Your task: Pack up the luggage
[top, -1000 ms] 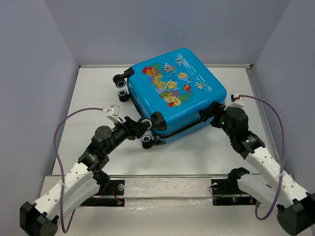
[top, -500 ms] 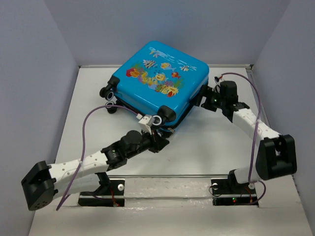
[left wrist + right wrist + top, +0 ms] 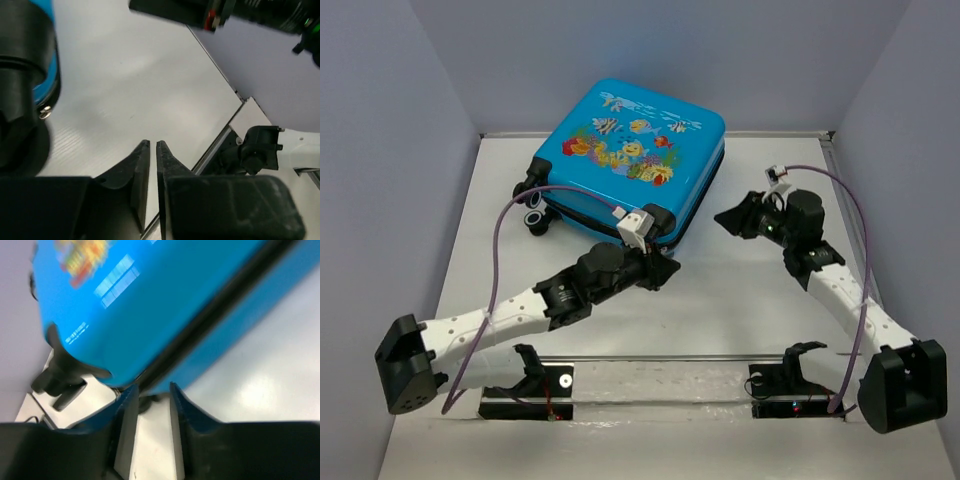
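Observation:
The luggage (image 3: pixel 630 150) is a bright-blue suitcase with a fish print. It lies flat and closed at the back of the white table (image 3: pixel 740 310). My left gripper (image 3: pixel 667 270) is shut with nothing between its fingers, just in front of the suitcase's near corner wheel (image 3: pixel 656 220). In the left wrist view that gripper (image 3: pixel 152 145) is over bare table, with the black wheel (image 3: pixel 20 125) to its left. My right gripper (image 3: pixel 725 220) is nearly shut and empty, a short way off the suitcase's right side. In the right wrist view that gripper (image 3: pixel 152 387) faces the blue shell (image 3: pixel 150 305) and its black zipper trim (image 3: pixel 215 310).
Grey walls close in the table on the left, back and right. A metal rail (image 3: pixel 640 357) runs along the front edge, with the two arm mounts (image 3: pixel 790 385) in front of it. Purple cables (image 3: pixel 500 250) loop above both arms. Two more wheels (image 3: pixel 533 195) stick out at the suitcase's left.
The suitcase has turned anticlockwise and slid back and to the left. My left arm swung right and its gripper shut. My right gripper came off the suitcase's side and narrowed.

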Robot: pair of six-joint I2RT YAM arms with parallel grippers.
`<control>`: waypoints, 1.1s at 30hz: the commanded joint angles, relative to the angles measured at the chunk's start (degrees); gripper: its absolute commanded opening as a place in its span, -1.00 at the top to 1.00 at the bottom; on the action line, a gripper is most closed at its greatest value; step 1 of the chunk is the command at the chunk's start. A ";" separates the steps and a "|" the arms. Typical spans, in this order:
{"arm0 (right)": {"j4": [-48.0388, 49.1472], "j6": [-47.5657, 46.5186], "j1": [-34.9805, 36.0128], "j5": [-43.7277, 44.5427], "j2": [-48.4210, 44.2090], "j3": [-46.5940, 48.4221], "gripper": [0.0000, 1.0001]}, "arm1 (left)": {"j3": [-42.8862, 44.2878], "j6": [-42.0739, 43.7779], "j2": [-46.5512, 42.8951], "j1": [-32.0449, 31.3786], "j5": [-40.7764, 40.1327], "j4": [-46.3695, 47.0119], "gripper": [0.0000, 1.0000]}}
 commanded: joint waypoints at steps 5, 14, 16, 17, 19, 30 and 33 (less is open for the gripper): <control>10.33 3.49 5.27 -1.11 -7.05 -15.37 0.83 | 11.07 5.12 -16.54 12.91 -20.78 -31.02 -0.21; 19.13 2.61 17.85 2.41 -1.69 -17.48 0.43 | 10.29 15.57 -12.08 50.08 -17.36 -35.18 -0.82; 19.31 2.35 17.85 2.50 -1.87 -17.74 0.37 | 10.46 17.50 -8.31 52.57 -15.52 -34.91 -0.87; 19.22 2.26 17.85 2.33 -2.13 -17.83 0.31 | 10.73 19.95 -7.07 53.71 -13.16 -34.74 -0.87; 19.13 2.26 17.85 1.89 -2.48 -18.01 0.28 | 11.78 22.51 -4.95 54.95 -9.46 -33.51 -0.92; 19.40 2.26 17.85 -1.37 -3.19 -18.89 0.25 | 17.48 32.96 8.05 55.48 -14.80 -27.08 -0.98; 19.48 2.26 17.85 -1.63 -3.19 -19.06 0.26 | 19.34 34.12 11.31 55.66 -14.46 -26.83 -0.98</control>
